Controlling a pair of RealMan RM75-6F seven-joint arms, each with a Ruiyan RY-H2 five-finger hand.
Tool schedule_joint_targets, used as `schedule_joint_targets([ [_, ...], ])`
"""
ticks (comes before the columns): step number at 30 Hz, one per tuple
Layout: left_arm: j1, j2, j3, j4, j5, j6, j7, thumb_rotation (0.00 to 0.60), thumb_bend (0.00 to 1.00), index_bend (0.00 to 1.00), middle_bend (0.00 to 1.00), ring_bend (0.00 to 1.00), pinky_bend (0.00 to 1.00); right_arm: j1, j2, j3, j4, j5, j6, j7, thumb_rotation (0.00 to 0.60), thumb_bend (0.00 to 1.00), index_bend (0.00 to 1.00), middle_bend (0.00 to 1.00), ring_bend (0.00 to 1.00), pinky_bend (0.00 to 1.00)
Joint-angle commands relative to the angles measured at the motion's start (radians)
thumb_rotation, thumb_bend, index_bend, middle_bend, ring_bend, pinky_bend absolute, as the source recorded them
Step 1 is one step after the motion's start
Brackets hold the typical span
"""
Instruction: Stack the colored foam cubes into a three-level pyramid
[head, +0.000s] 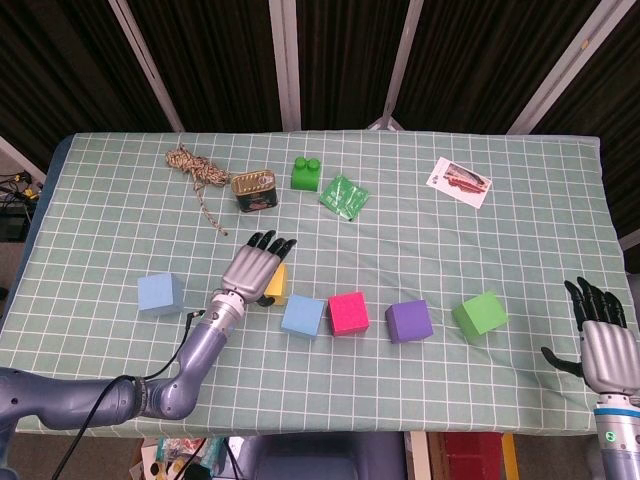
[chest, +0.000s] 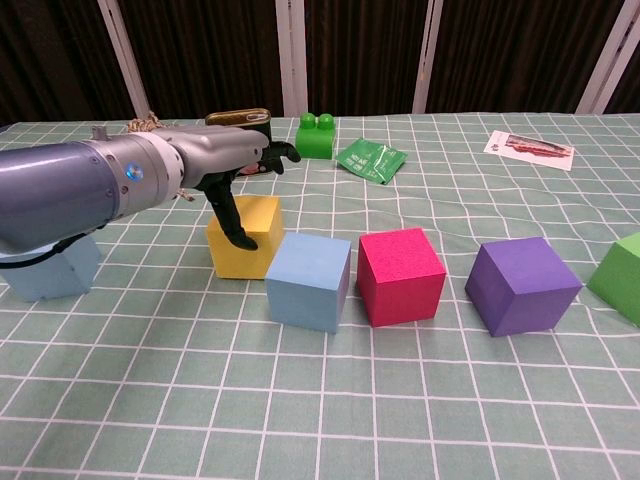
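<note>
Several foam cubes sit in a row near the table's front. The yellow cube (head: 277, 284) (chest: 243, 249) is just short of the light blue cube (head: 302, 315) (chest: 308, 281), which stands turned at an angle. Further right are the pink cube (head: 348, 312) (chest: 400, 275), the purple cube (head: 408, 320) (chest: 522, 285) and the green cube (head: 479, 313) (chest: 620, 275). A second light blue cube (head: 160, 293) (chest: 50, 270) stands apart at the left. My left hand (head: 256, 265) (chest: 225, 160) hovers over the yellow cube with fingers stretched out and the thumb hanging down across its top. My right hand (head: 605, 342) is open at the table's front right corner.
At the back lie a coil of rope (head: 195, 167), a tin can (head: 254, 190), a green toy block (head: 306, 174) (chest: 318, 135), a green packet (head: 344, 196) (chest: 370, 160) and a printed card (head: 459, 181) (chest: 528, 147).
</note>
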Motion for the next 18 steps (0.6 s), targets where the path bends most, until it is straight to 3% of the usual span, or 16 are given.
schedule_joint_targets([
  [1,0.009,0.024,0.000,-0.028,0.002,0.016,-0.014,0.600,0.21,0.00,0.09,0.01,0.08,0.000,0.001,-0.001,-0.001,0.001,-0.001,-0.001,0.600,0.19,0.00,0.00,0.00,0.00],
  [11,0.091,0.178,0.012,-0.189,0.082,0.068,-0.126,0.600,0.20,0.00,0.08,0.01,0.08,0.000,0.005,-0.005,-0.004,-0.001,-0.003,-0.011,0.600,0.19,0.00,0.00,0.00,0.00],
  [18,0.136,0.257,0.048,-0.256,0.131,0.064,-0.187,0.600,0.19,0.01,0.18,0.01,0.08,0.000,0.003,-0.008,-0.008,-0.007,0.001,-0.019,0.600,0.19,0.00,0.00,0.00,0.00],
])
